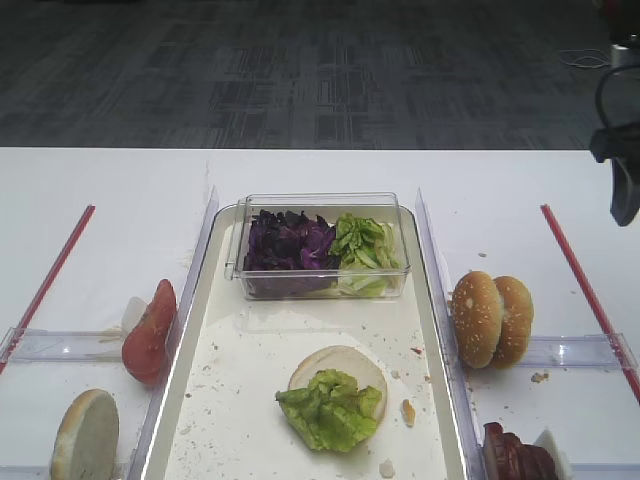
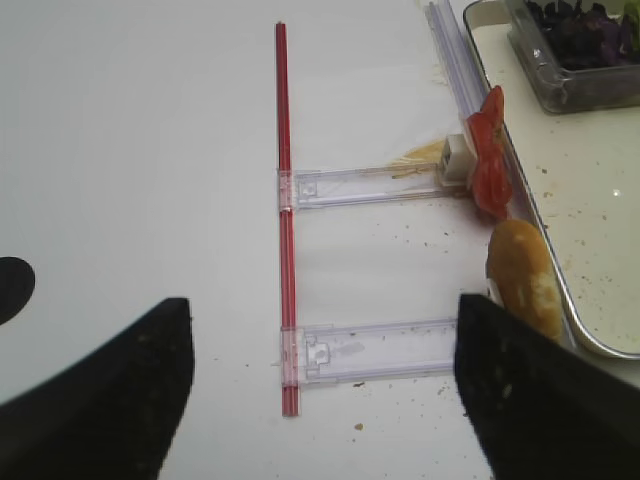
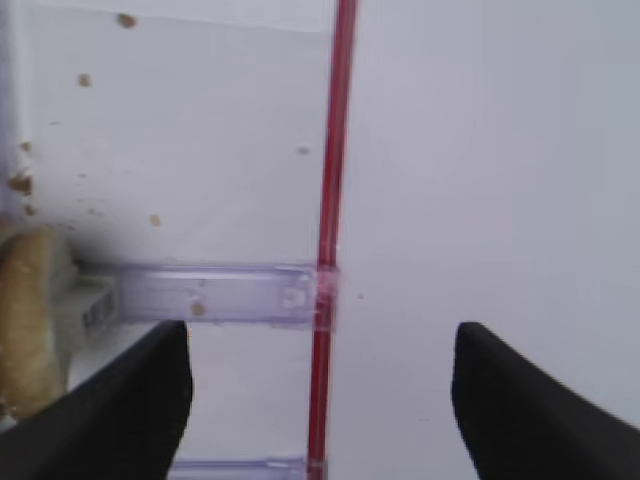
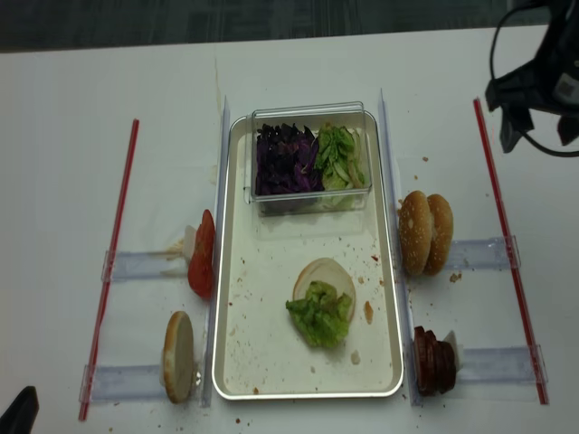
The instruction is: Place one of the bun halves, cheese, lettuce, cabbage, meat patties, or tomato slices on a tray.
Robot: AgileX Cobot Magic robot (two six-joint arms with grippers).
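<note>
Standing on the white table [image 1: 300, 175] over grey carpet [image 1: 300, 70], the tray [image 4: 237, 362] held lettuce [image 4: 318, 315]; both grippers [image 3: 320, 375] [image 2: 320, 370] hung released.

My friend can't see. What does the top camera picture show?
A long white tray holds a flat pale bun half topped with green lettuce, behind it a clear plastic tub of purple cabbage and greens. Sesame buns stand right, tomato slices left.

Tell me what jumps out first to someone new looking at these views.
The long tray in the middle, holding a pale bun half topped with lettuce. Behind it, a clear tub of purple cabbage and green leaves. The right gripper hangs open over the red strip at right.
</note>
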